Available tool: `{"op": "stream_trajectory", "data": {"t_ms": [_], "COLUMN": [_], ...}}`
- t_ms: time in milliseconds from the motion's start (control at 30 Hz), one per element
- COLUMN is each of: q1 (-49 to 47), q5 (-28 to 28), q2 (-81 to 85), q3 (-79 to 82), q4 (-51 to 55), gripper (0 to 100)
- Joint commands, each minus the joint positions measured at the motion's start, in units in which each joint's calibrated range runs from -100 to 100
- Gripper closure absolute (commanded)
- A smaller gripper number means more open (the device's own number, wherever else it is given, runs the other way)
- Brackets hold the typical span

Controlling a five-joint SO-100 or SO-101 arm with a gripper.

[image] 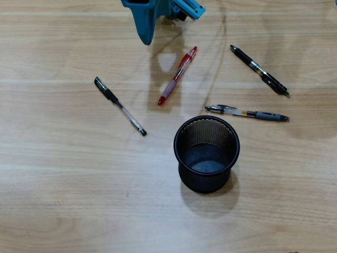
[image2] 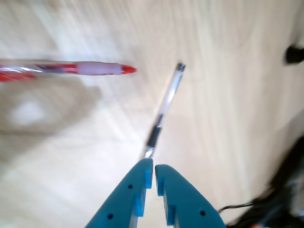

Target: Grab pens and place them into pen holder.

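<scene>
Four pens lie on the wooden table in the overhead view: a red translucent pen, a clear pen with a black cap, a black pen and a grey-and-white pen. The black mesh pen holder stands upright and empty in front of them. My blue gripper hangs at the top edge, above the table between the clear and red pens. In the wrist view the gripper is shut and empty; the clear pen lies just beyond its tips and the red pen lies to the left.
Dark blurred cables fill the lower right of the wrist view, and a small dark shape shows at its right edge. The arm's shadow falls on the table near the red pen.
</scene>
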State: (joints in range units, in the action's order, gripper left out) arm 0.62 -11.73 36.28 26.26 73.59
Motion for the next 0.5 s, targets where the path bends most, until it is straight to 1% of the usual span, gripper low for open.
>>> {"op": "stream_trajectory", "data": {"t_ms": [0, 67, 233, 367, 467], "q1": [2.35, 3.54, 6.29, 9.58, 11.59], "q5": [-6.54, -7.22, -7.33, -8.95, -8.69], "q2": [-8.38, -12.54, -22.99, -30.46, -35.13], "q3": [-17.58, -23.10, -34.50, -40.65, -44.09], "q4": [12.56, 15.48, 18.49, 21.40, 22.04], "gripper": [97, 97, 97, 97, 97]}}
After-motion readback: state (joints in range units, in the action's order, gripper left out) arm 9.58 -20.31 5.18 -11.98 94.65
